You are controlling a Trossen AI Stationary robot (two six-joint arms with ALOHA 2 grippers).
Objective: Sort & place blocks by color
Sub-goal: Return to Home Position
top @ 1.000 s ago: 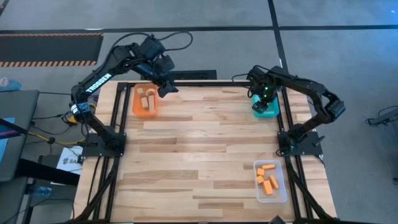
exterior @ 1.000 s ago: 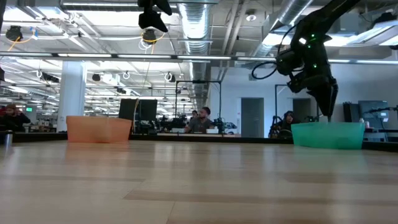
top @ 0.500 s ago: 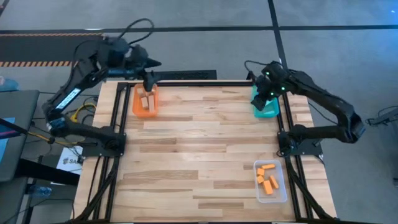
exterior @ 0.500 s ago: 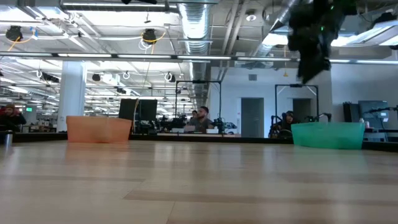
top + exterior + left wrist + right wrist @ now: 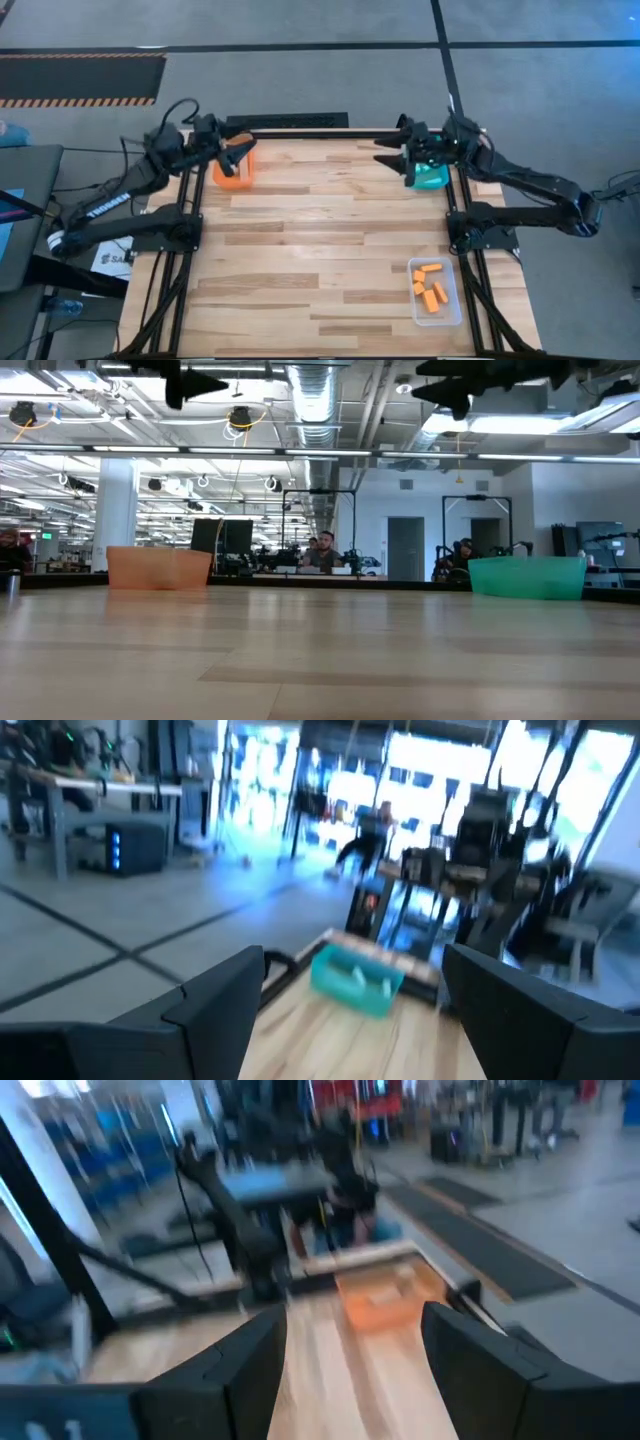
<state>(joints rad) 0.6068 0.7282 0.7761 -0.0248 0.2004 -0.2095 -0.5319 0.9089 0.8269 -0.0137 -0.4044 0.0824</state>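
Note:
Several orange blocks (image 5: 430,285) lie in the clear tray (image 5: 455,312) at the near right. My left gripper (image 5: 243,147) hangs high over the orange tray (image 5: 232,178) at the far left. It is open and empty, pointing level toward the table's right, and it hides part of what lies in that tray. My right gripper (image 5: 390,141) is also open and empty. It hangs high beside the teal tray (image 5: 430,178) at the far right and points level toward the table's left. In the low view both grippers (image 5: 205,382) (image 5: 440,390) stand far above the trays.
Bare wood stretches between the three trays. A black frame (image 5: 300,133) runs along the table's far edge and sides. Each arm's base (image 5: 175,232) (image 5: 480,232) stands at a side edge. Beyond the table, people sit at desks (image 5: 322,555).
My right gripper has risen out of the teal tray and tipped from pointing down to level, now facing the table's left. My left gripper has risen slightly as its arm folded back toward its base, and it has tipped up from pointing down to level over the orange tray.

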